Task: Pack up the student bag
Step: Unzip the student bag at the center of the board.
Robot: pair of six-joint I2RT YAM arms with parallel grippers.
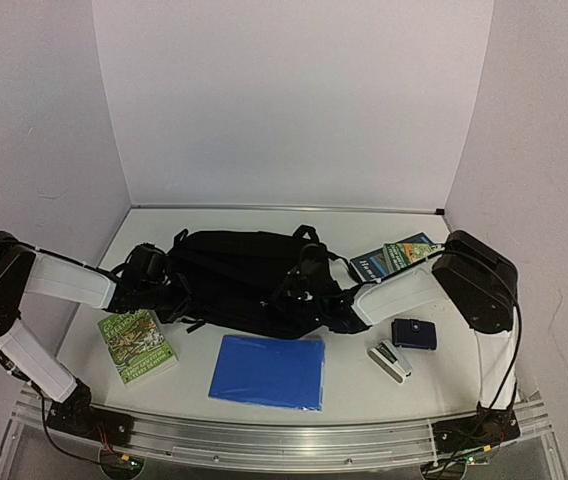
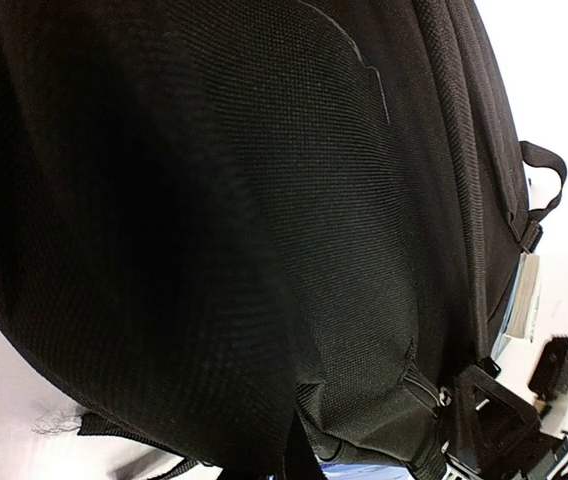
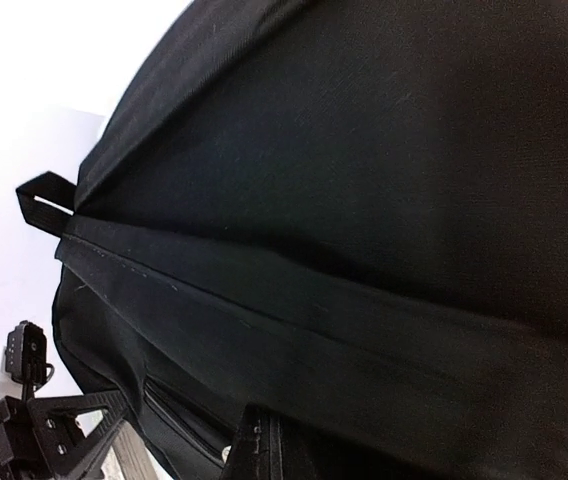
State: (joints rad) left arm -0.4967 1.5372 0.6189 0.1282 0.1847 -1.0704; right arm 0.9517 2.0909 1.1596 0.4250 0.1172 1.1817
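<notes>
Black student bag [image 1: 239,275] lying mid bench [image 1: 364,385], left claw [image 1: 167,290] closed at its left side, right claw [image 1: 301,285] closed at its right side, whether either pinches fabric unclear, green book [image 1: 136,345] and blue folder [image 1: 269,370] in front, dark blue pouch [image 1: 414,333] to the right

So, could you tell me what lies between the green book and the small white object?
A blue folder lies there, touching neither the green book nor the white object; the top view shows it.
</notes>
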